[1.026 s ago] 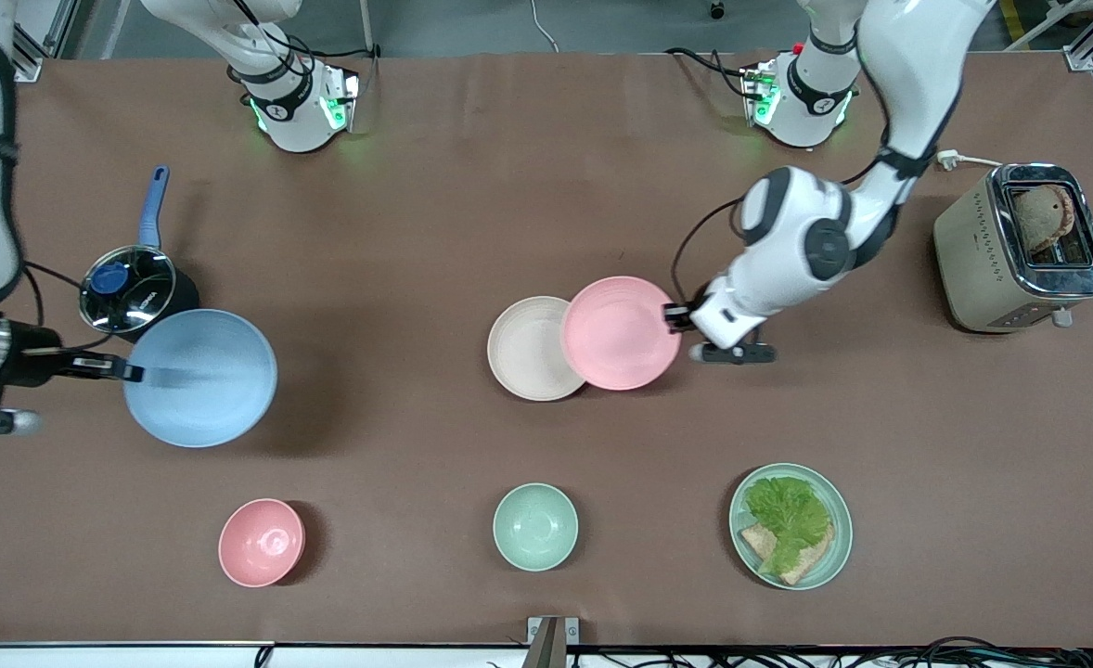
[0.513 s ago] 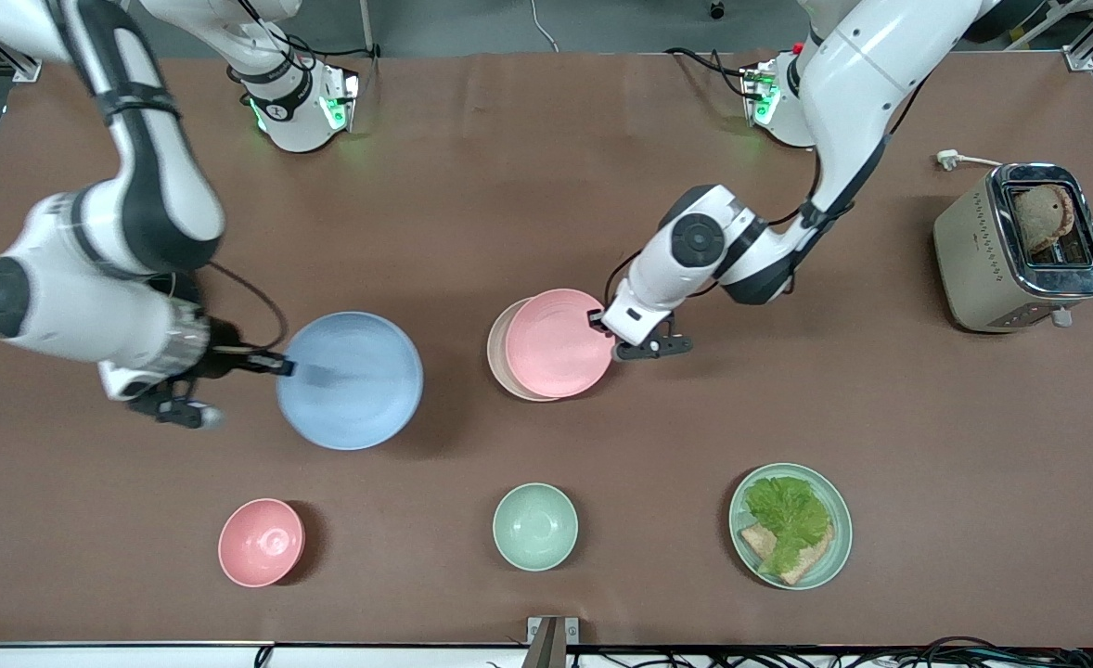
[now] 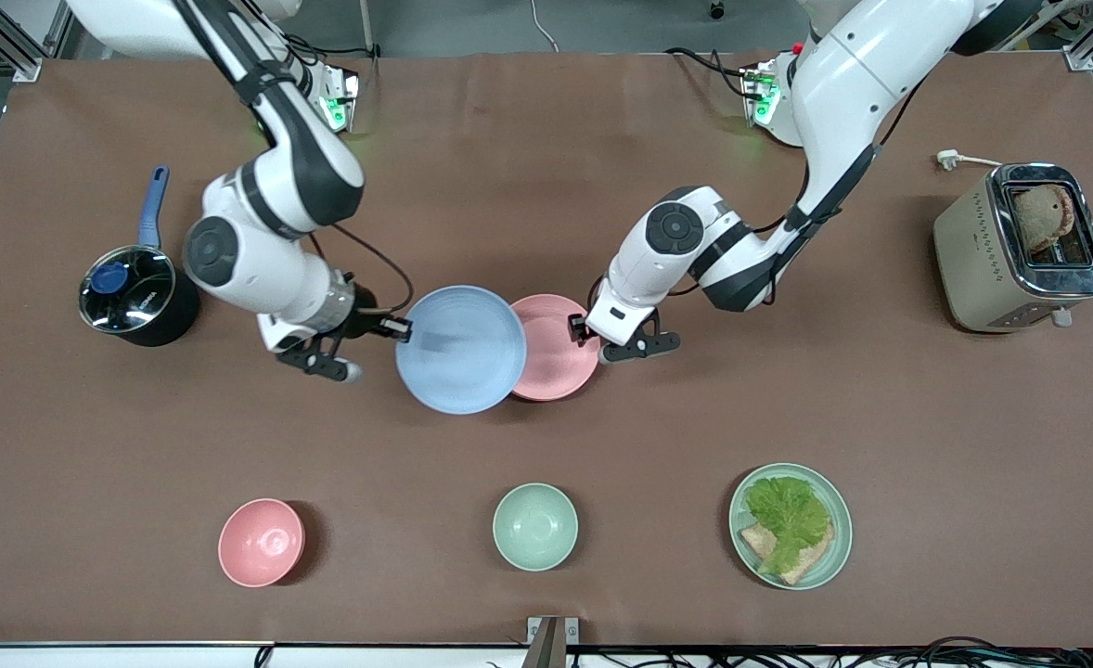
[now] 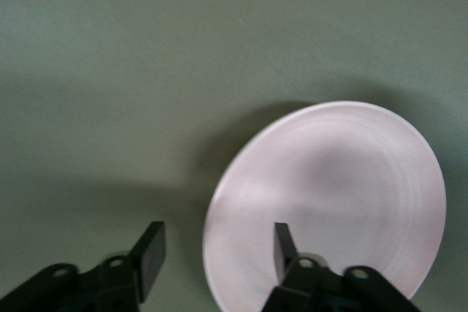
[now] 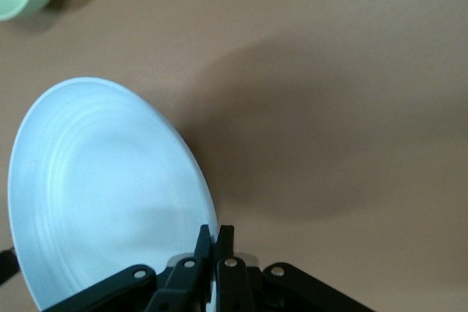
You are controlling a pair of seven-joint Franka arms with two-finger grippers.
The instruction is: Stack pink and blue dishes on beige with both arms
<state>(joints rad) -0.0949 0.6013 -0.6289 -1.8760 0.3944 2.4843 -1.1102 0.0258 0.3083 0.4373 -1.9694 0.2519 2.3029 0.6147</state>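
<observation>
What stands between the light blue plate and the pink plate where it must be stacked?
Nothing visible. The right end effector holds the round matte light blue plate partly over the pale pink plate; the open left end effector is at its rim.

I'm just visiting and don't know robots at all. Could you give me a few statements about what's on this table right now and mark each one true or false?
1. The right gripper holds the blue plate by its rim. True.
2. The left gripper is clamped on the pink plate. False: its jaws stand open at the plate's edge.
3. The blue plate overlaps the pink plate. True.
4. The toaster is empty. False: bread sits in its slot.
5. The green plate holds lettuce. True.
</observation>
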